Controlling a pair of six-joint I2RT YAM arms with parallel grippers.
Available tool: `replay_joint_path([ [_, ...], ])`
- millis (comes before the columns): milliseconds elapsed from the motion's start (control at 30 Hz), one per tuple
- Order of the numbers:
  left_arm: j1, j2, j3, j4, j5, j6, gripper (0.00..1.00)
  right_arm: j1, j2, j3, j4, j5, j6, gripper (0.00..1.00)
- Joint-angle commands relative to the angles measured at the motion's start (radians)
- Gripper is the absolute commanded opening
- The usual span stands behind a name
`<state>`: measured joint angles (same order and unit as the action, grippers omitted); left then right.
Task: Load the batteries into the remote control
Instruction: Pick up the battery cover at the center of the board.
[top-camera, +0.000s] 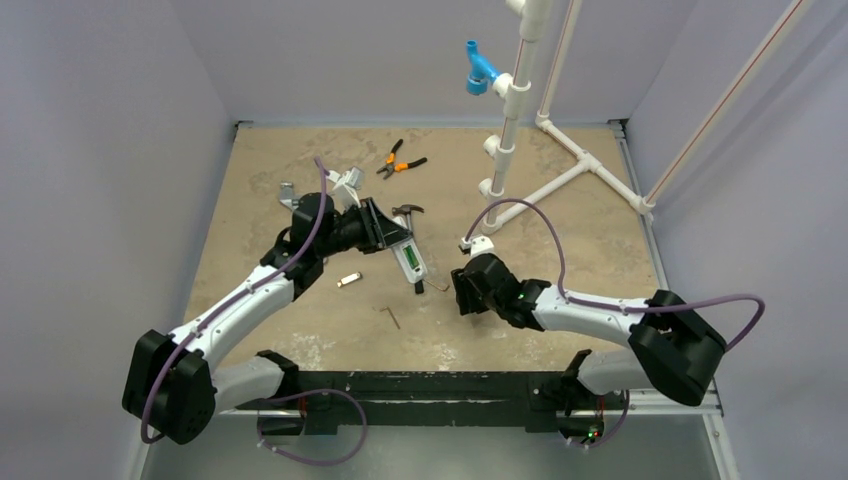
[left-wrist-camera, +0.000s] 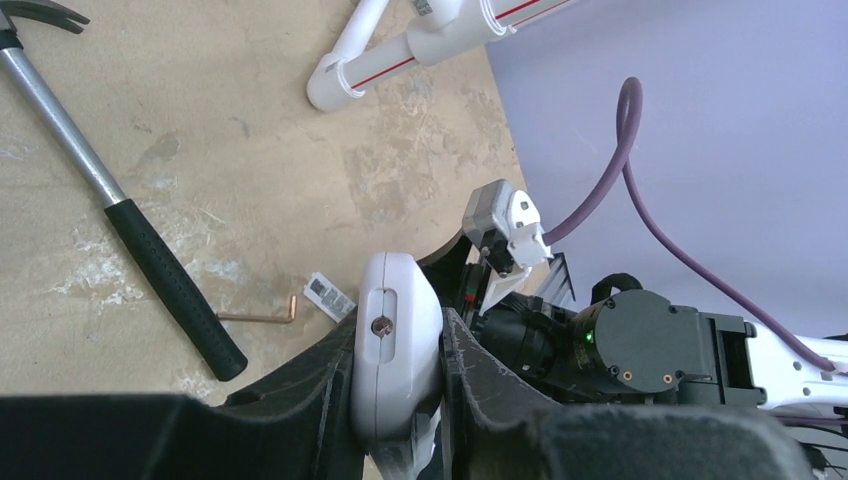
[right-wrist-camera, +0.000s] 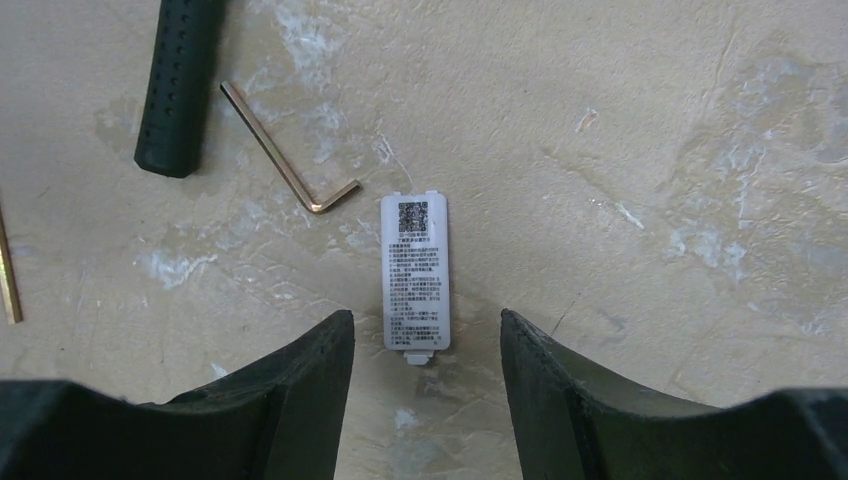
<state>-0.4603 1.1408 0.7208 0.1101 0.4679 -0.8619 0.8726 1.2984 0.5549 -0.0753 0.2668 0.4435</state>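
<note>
**Remote clamped, cover waiting**

The left gripper (left-wrist-camera: 398, 385) clamps the remote control (left-wrist-camera: 392, 300) across its front and back faces, mid-way over the table (top-camera: 580, 250), at 9 o'clock of the right gripper (right-wrist-camera: 425, 325). Green batteries (top-camera: 408, 262) show in its bay. The right gripper's fingers are spread either side of the back cover (right-wrist-camera: 415, 265), with a hex key (right-wrist-camera: 290, 155) at the cover's 10 o'clock. The cover looks light, stiff and thin, and it lies flat: pinch its long edges.

The remote control (top-camera: 408, 258) is hemmed in closely. The left gripper (left-wrist-camera: 398, 345) clamps its front and back faces, the hammer (left-wrist-camera: 165, 270) lies on the table right by it, and the right gripper (right-wrist-camera: 425, 325) sits just to its right, fingers spread over a white cover (right-wrist-camera: 415, 275). A bent hex key (right-wrist-camera: 290, 165) lies between the hammer's grip and that cover. Nearer and left of the remote control, only a silver clip (top-camera: 348, 280) and a second hex key (top-camera: 393, 317) interrupt bare table (top-camera: 300, 330). Pliers (top-camera: 400, 163) lie beyond it, and the pipe frame (top-camera: 560, 185) stands well to its right.
</note>
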Motion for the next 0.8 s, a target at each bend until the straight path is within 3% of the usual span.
replay_joint_path([
  [0,0.005,-0.001,0.009,0.055,0.015,-0.022,0.00,0.009,0.024,0.039,0.039,0.014,-0.003,0.52],
  [767,0.006,0.003,0.009,0.059,0.023,-0.029,0.00,0.023,0.098,0.079,0.017,-0.018,-0.052,0.36],
])
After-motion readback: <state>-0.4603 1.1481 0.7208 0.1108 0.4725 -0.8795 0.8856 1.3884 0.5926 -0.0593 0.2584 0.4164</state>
